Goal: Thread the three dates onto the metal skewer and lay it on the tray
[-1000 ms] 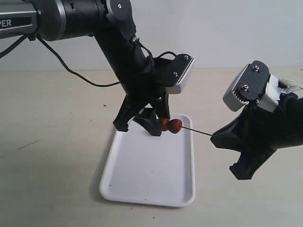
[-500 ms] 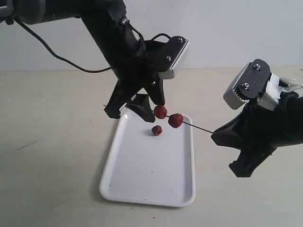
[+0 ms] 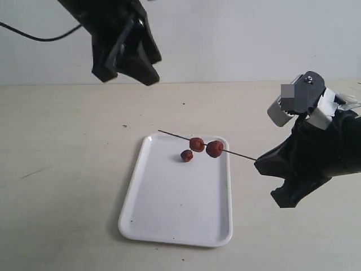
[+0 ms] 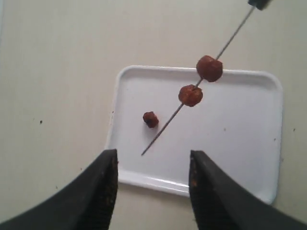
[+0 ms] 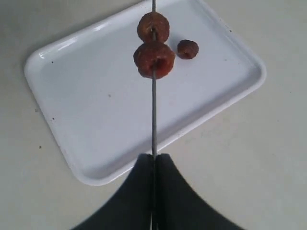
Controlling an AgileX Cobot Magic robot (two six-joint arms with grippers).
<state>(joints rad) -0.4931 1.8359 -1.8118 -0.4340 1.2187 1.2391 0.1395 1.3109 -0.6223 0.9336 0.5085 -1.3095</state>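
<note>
Skewer: the skewer point(image 3: 237, 154) hangs over the tray point(image 3: 175, 209), with one end gripped in the right jaws.
Right jaws: pressed together, pinching the skewer's end.
Left jaws: spread and holding nothing, high above the tray and well apart from the skewer.
Dates: three dates point(image 3: 197, 144). Two are threaded on the skewer, near each other, and a loose date point(image 3: 186, 155) lies on the tray just beside them.
Tray: one, flat on the table point(image 3: 62, 169).

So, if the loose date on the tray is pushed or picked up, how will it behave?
The loose date is small and roundish, so a push would probably roll it over the smooth tray. Its wrinkled skin suggests softness: likely to dent, not crack.
</note>
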